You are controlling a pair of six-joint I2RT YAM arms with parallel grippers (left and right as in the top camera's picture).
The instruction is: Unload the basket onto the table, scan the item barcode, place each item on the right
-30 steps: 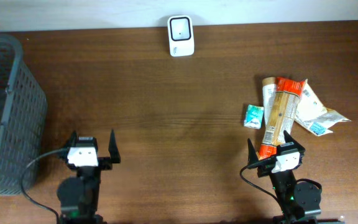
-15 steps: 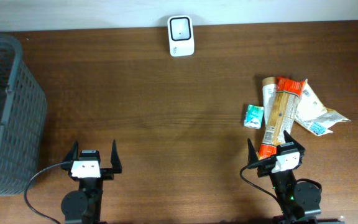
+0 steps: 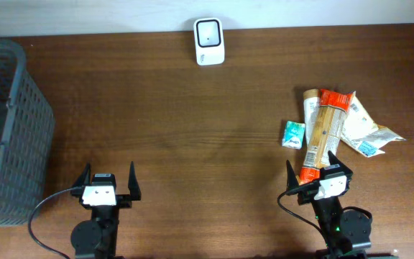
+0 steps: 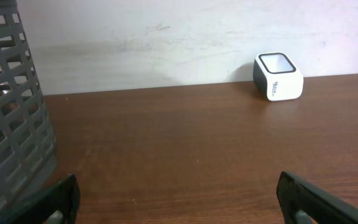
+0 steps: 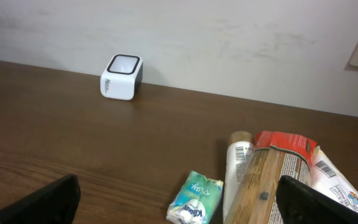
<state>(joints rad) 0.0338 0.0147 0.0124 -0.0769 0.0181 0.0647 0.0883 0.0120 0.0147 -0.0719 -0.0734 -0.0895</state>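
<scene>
The white barcode scanner (image 3: 209, 42) stands at the table's far edge, its window facing up; it also shows in the left wrist view (image 4: 278, 76) and the right wrist view (image 5: 122, 77). A pile of items lies on the right: a long orange-and-red package (image 3: 320, 133), a white tube (image 3: 311, 108), a white pouch (image 3: 365, 129) and a small green tissue pack (image 3: 292, 134). My right gripper (image 3: 319, 176) is open just short of the long package's near end (image 5: 266, 186), holding nothing. My left gripper (image 3: 108, 175) is open over bare wood at the front left.
A grey mesh basket (image 3: 6, 122) stands at the left edge, close to the left arm, and shows in the left wrist view (image 4: 11, 106). A white wall runs behind the table. The tissue pack (image 5: 194, 198) lies between the right gripper's fingers' line of sight and the scanner.
A second ago the left gripper was slightly farther forward and turned; it has drawn back toward the front edge and squared up. The right arm and the items have not moved.
</scene>
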